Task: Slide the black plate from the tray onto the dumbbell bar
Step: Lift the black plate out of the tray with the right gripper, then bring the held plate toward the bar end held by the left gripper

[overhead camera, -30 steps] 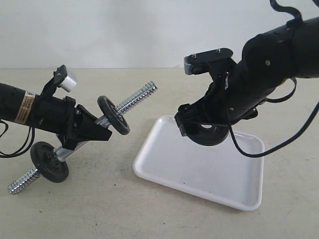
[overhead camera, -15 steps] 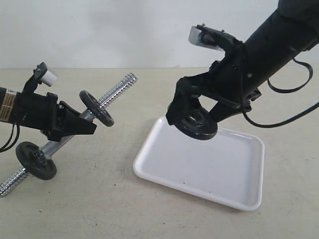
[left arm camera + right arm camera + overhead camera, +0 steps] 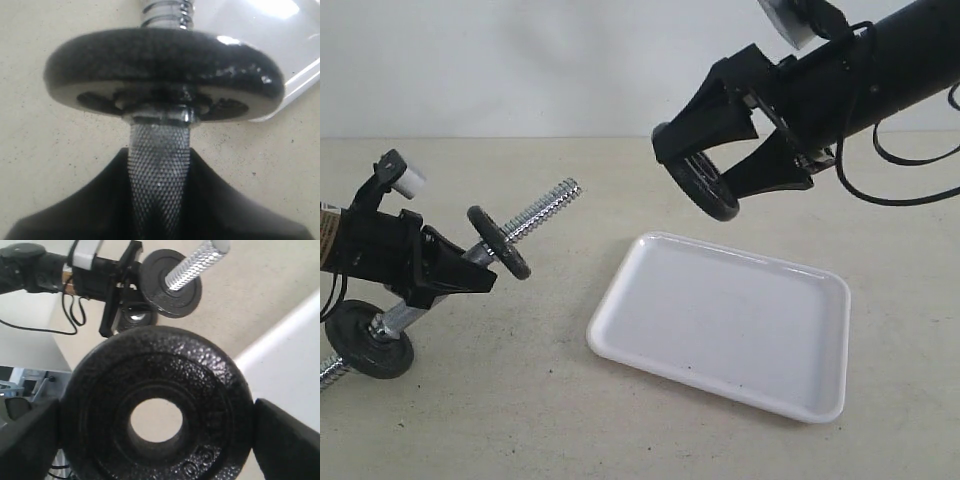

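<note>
My right gripper point(image 3: 700, 168) is shut on the black plate point(image 3: 708, 188), holding it by the rim, upright, in the air above the far left corner of the white tray point(image 3: 720, 325). In the right wrist view the black plate point(image 3: 155, 405) fills the space between both fingers point(image 3: 287, 440), and its centre hole faces the bar's threaded end point(image 3: 197, 262). My left gripper point(image 3: 468, 268) is shut on the dumbbell bar point(image 3: 535, 212), which tilts up to the right. The knurled bar point(image 3: 159, 170) runs out between the left jaws.
Two more black discs sit on the bar: one point(image 3: 498, 242) just beyond the left fingers, also close in the left wrist view point(image 3: 165, 70), and one point(image 3: 368, 338) low at the left end. The tray holds nothing; beige tabletop lies around it.
The right gripper has lifted the black plate up off the tray and turned it edge-on toward the bar. The left arm has drawn the bar back to the left and lower.
</note>
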Available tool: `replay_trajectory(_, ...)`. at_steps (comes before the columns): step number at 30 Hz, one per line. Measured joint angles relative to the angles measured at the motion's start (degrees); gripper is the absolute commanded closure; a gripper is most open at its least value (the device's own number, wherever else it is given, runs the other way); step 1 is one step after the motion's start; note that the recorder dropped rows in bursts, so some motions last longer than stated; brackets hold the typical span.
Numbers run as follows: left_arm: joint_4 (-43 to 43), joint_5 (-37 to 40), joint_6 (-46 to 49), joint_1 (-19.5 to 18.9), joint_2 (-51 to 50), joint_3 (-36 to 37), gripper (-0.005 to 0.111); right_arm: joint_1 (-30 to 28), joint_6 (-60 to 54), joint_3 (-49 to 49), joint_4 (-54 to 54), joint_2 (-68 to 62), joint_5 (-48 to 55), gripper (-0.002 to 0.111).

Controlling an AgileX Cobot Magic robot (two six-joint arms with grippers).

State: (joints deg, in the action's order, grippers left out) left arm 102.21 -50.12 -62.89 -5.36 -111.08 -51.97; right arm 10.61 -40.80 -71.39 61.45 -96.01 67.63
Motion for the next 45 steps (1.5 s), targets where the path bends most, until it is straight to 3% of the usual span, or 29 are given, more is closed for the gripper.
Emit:
replay_trajectory(11, 0.0, 0.0, 0.0, 0.1, 0.0, 0.1, 0.102, -0.1, -1.1, -6.0, 6.0, -11.2, 1.0, 0.107)
replay_trajectory(18, -0.6, 0.4, 3.9, 5.8, 0.0, 0.1, 0.102, -0.2, 1.3, -14.1, 7.2, -14.4, 0.9, 0.107)
replay_trajectory(29, -5.7, 6.7, 5.4, 8.1, 4.5, 0.4, 0.102, -0.2, 4.4, -14.6, 4.4, -16.1, 1.2, 0.107)
replay_trajectory(38, -6.0, 6.2, 6.8, 12.6, 5.0, 0.4, 0.102, -0.2, 4.4, -14.6, 4.4, -16.2, 1.1, 0.107)
replay_trajectory(45, -7.3, 6.7, 7.0, 13.1, 5.0, 0.4, 0.102, -0.2, 4.4, -14.6, 4.4, -16.3, 1.1, 0.107)
